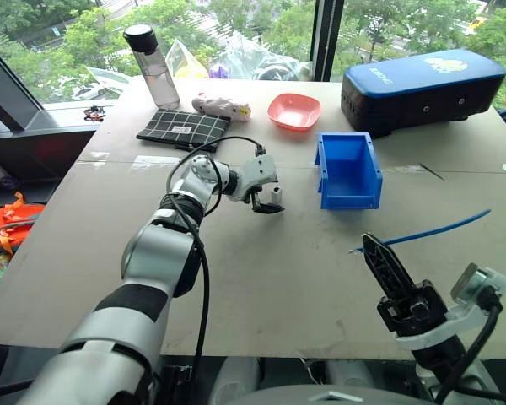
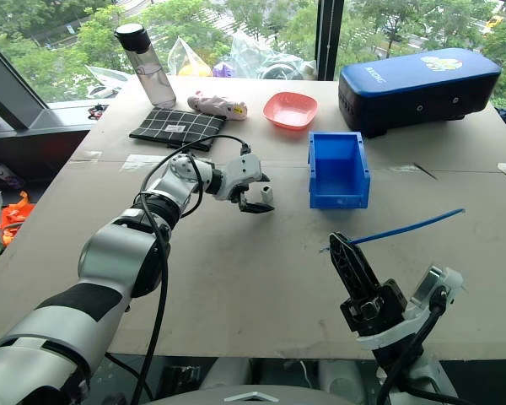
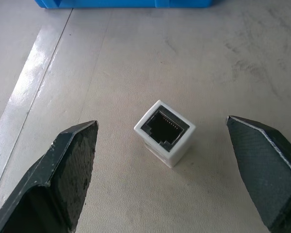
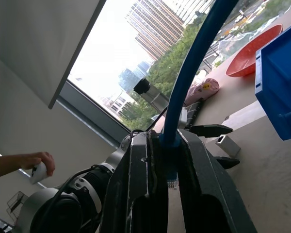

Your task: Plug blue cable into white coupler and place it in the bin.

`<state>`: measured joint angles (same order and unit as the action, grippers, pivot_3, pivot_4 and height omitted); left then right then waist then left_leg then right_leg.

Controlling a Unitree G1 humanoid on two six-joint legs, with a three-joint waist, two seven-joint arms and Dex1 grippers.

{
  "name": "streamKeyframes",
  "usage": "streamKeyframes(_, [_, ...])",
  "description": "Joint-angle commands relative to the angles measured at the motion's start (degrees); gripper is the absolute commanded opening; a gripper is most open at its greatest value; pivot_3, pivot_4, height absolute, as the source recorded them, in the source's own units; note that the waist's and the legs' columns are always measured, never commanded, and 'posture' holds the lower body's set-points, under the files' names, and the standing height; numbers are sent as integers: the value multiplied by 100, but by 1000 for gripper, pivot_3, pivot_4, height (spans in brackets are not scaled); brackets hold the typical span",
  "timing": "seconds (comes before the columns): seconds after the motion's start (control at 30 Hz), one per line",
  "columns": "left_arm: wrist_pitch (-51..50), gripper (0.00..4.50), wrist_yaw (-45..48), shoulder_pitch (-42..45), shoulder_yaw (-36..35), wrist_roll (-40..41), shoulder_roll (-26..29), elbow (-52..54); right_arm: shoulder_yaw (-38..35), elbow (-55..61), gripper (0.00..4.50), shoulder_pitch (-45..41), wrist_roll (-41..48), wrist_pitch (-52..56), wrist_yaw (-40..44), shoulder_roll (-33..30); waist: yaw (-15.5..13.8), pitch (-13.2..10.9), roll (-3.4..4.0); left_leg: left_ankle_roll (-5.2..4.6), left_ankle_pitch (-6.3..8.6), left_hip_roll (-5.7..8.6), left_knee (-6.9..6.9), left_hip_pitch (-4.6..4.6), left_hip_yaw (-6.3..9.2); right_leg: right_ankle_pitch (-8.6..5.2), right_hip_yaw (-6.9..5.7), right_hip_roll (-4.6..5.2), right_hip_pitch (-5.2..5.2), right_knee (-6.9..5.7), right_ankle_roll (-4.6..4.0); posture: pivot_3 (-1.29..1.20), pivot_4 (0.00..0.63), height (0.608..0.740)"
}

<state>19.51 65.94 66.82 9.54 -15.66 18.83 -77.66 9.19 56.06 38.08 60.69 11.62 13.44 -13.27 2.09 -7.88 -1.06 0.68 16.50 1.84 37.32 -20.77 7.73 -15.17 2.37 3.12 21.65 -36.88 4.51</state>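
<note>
Nearest: right gripper, jaws pinching blue cable above pale, scuffed worktop. Farther on, left gripper, jaws spread around upright white coupler. Beyond, bin, big windows, green trees.

Soft daylight comes in through the window behind the surface, so the scene is bright and even. Shadows under the bin are weak and short. A pale glare strip lies on the surface in the left wrist view. In the right wrist view the sky is overexposed and the near blue cable is slightly blurred.
</note>
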Motion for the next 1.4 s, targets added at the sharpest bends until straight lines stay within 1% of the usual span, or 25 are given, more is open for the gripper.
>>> streamKeyframes(0.03, [68,4292,-33,80,-26,-40,89,7,17,350,0,52,-25,-154,27,-49,-1,0,0,0,0,0,0,0,0,0,0,0,0,0,0,0,150,736])
streamKeyframes(0.33, [76,4292,-213,120,4,-176,68,-10,146,392,0,176,-146,-278,8,-80,-2,0,0,0,0,0,0,0,0,0,0,0,0,0,0,0,150,736])
streamKeyframes(0.43, [83,3512,-266,130,1,-187,29,-13,182,394,0,258,-197,-379,21,-110,-3,0,0,0,0,0,0,0,0,0,0,0,0,0,0,0,150,736])
streamKeyframes(0.47, [82,2966,-278,134,-7,-186,17,-13,191,394,0,280,-207,-413,24,-125,-2,0,0,0,0,0,0,0,0,0,0,0,0,0,0,0,150,736])
streamKeyframes(0.5, [82,2580,-280,136,-14,-188,6,-14,198,394,0,301,-218,-444,27,-140,-3,0,0,0,0,0,0,0,0,0,0,0,0,0,0,0,150,736])
streamKeyframes(0.57, [80,1648,-272,135,-29,-193,-5,-15,212,394,0,328,-239,-488,23,-167,-2,0,0,0,0,0,0,0,0,0,0,0,0,0,0,0,150,736])
streamKeyframes(0.6, [84,1311,-263,130,-35,-197,-8,-15,218,394,0,337,-253,-509,19,-172,-1,0,0,0,0,0,0,0,0,0,0,0,0,0,0,0,150,736])
streamKeyframes(0.63, [87,786,-250,124,-43,-195,-10,-14,224,394,0,342,-264,-528,14,-176,-1,0,0,0,0,0,0,0,0,0,0,0,0,0,0,0,150,736])
streamKeyframes(0.67, [84,709,-217,115,-63,-174,-10,-11,232,394,0,341,-280,-531,6,-168,-1,0,0,0,0,0,0,1,0,0,0,0,0,0,0,0,150,736])
streamKeyframes(0.9, [-41,709,86,-15,-340,143,21,47,215,192,0,114,-325,-537,47,-134,1,0,0,0,0,0,1,0,0,0,0,0,0,-1,0,0,150,736])
streamKeyframes(1.0, [-125,709,294,-164,-564,441,-23,144,118,72,0,-251,-393,-449,-34,-171,6,0,0,0,0,0,2,2,-1,0,0,0,-1,-2,0,0,150,736])
streamKeyframes(1.1, [-113,709,541,-478,-689,731,-152,441,-40,-92,0,-891,-678,-123,-175,-458,23,1,0,0,0,0,3,2,-1,1,0,-1,0,-4,-1,0,150,736])
streamKeyframes(1.2, [-236,709,606,-1066,-630,953,-359,1210,-98,-441,0,-1668,-961,302,-43,-911,9,1,0,1,0,0,10,2,-3,1,3,1,-1,-8,-1,0,150,736])
streamKeyframes(1.27, [-459,709,392,-1579,-492,976,-507,1974,-101,-765,0,-2097,-1088,432,128,-1065,-14,2,-3,1,-1,0,11,-2,2,1,-1,1,-1,-8,-2,0,150,736])
streamKeyframes(1.33, [-858,709,152,-2186,-317,1011,-727,2971,-44,-1138,0,-2584,-1272,583,361,-1189,0,7,3,1,-1,0,10,4,2,1,8,1,-3,-7,-2,0,150,736])
streamKeyframes(1.4, [-1304,709,64,-2722,-63,991,-808,3984,65,-1517,0,-3091,-1510,800,588,-1330,-3,9,3,1,-1,1,12,3,7,2,11,3,-2,-8,-2,0,150,736])
